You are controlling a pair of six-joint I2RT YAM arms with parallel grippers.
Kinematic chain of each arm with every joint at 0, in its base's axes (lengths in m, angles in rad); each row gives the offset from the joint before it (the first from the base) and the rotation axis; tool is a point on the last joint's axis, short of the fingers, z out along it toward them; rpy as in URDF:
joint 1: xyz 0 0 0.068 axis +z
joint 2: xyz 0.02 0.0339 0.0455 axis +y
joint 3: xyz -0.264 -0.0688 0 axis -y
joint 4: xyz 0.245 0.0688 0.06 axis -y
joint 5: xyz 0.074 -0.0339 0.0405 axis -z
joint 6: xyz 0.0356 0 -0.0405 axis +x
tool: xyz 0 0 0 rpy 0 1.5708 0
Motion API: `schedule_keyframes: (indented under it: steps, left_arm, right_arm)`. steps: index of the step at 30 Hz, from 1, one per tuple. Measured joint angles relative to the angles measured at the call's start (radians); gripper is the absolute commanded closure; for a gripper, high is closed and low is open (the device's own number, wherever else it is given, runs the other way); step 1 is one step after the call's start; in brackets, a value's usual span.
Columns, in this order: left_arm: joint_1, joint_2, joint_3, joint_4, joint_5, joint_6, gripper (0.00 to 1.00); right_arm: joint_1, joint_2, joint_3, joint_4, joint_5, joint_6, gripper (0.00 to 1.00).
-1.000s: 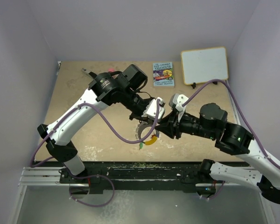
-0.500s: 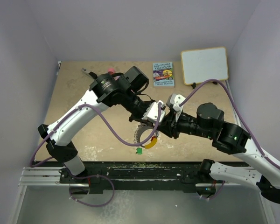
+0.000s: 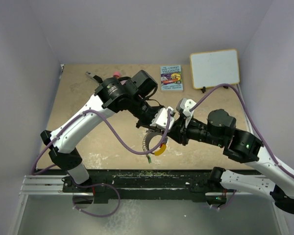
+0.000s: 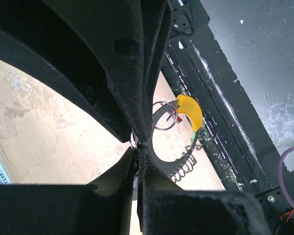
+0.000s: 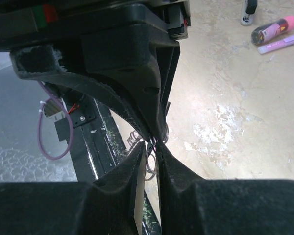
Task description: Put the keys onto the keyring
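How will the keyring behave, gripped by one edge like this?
Probably stiff: the keyring holds a clean arc out from the left gripper. Likely light, as that thin edge pinch seems to carry it. The green key hanging below would probably swing.

The left gripper [image 4: 138, 147], its black jaws pressed together at frame centre, pinches the keyring [image 4: 190, 111], whose yellow stretch and coiled silvery rim curve rightward against the tan table [image 4: 39, 117].
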Motion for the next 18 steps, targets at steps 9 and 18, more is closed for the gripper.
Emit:
schedule_keyframes:
  steps: [9, 18]
  left_arm:
    - [-0.022, 0.002, 0.002, -0.01, -0.035, 0.0, 0.96]
    - [-0.035, 0.002, 0.002, -0.005, -0.067, 0.0, 0.96]
  right_arm:
    - [0.0, 0.022, 0.0, -0.011, 0.015, 0.008, 0.76]
    - [0.001, 0.023, 0.001, -0.026, 0.026, 0.022, 0.98]
